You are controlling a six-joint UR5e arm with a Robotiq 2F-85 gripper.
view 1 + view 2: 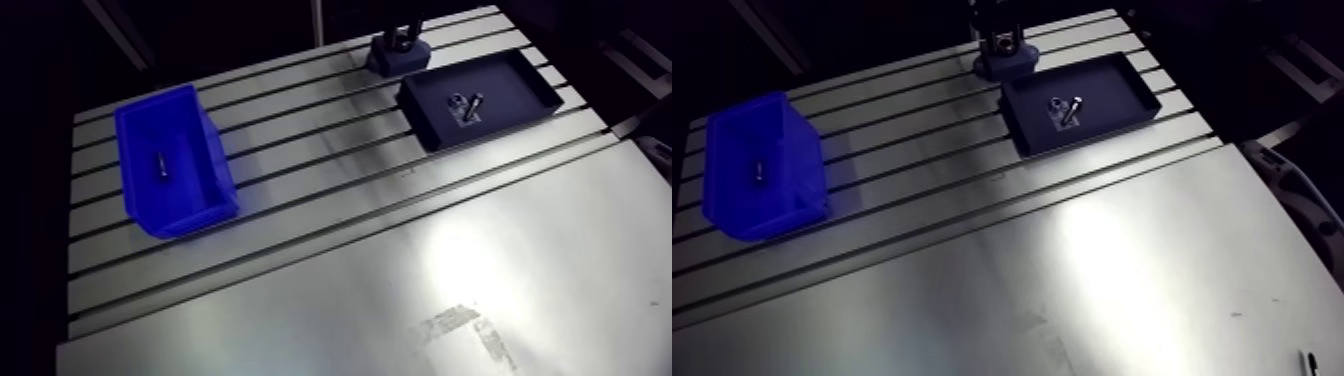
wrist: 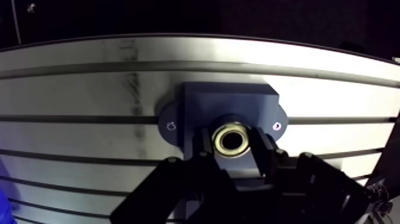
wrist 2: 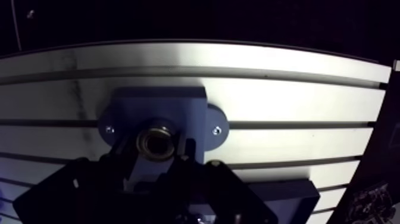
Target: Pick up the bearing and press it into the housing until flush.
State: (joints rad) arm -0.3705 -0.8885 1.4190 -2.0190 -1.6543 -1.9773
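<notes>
Slots run along the aluminium table [image 1: 400, 290], a blue bin [image 1: 205, 210] and dark tray [image 1: 530, 100] well apart on it, while the gripper [image 2: 234, 146] has its fingers [image 2: 265, 152] narrowly apart, clamped either side of the pale-gold ringed bearing [image 2: 219, 140], which is just above the dark-blue housing [image 2: 226, 101] bore.
</notes>
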